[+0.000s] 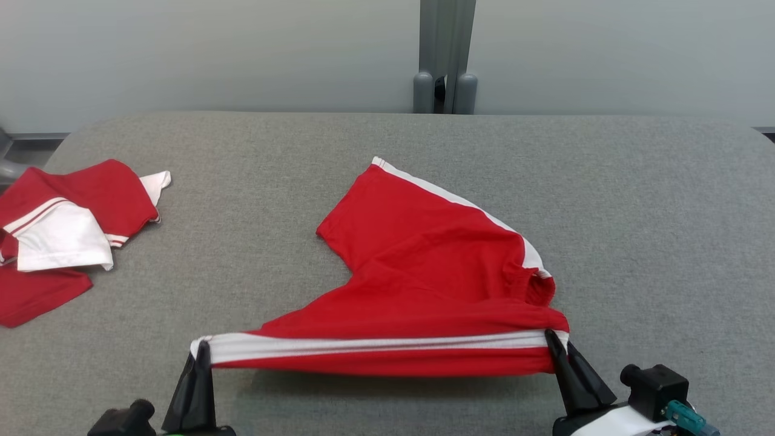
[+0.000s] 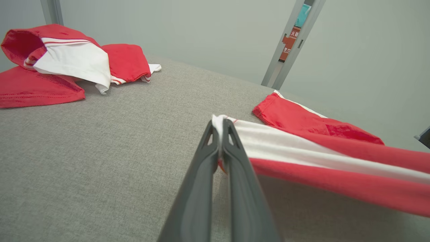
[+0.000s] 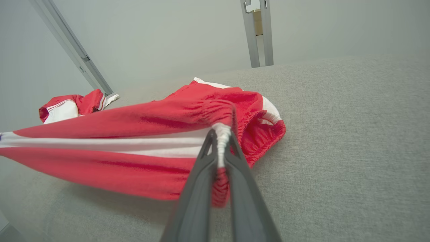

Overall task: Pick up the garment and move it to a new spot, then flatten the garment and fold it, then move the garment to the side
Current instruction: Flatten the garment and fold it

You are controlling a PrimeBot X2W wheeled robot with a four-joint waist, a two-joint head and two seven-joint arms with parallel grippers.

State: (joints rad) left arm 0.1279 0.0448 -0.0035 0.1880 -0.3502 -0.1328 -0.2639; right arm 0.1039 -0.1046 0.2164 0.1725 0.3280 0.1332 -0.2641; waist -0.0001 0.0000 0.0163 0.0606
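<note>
red garment (image 1: 424,266) stretched between left hand (image 1: 203,350) and right hand (image 1: 553,338), each clenched on its striped edge.

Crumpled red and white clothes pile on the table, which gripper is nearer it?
Left. The left gripper is right of the pile; the right gripper is farther, across the white-striped red shorts.

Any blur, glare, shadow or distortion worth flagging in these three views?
Head view: soft, even light, no glare; a faint shadow on the table beneath the lifted garment. Left wrist view: the left hand goes soft near the lens, and the table looks domed. Right wrist view: the right hand blurs toward the bottom edge.
</note>
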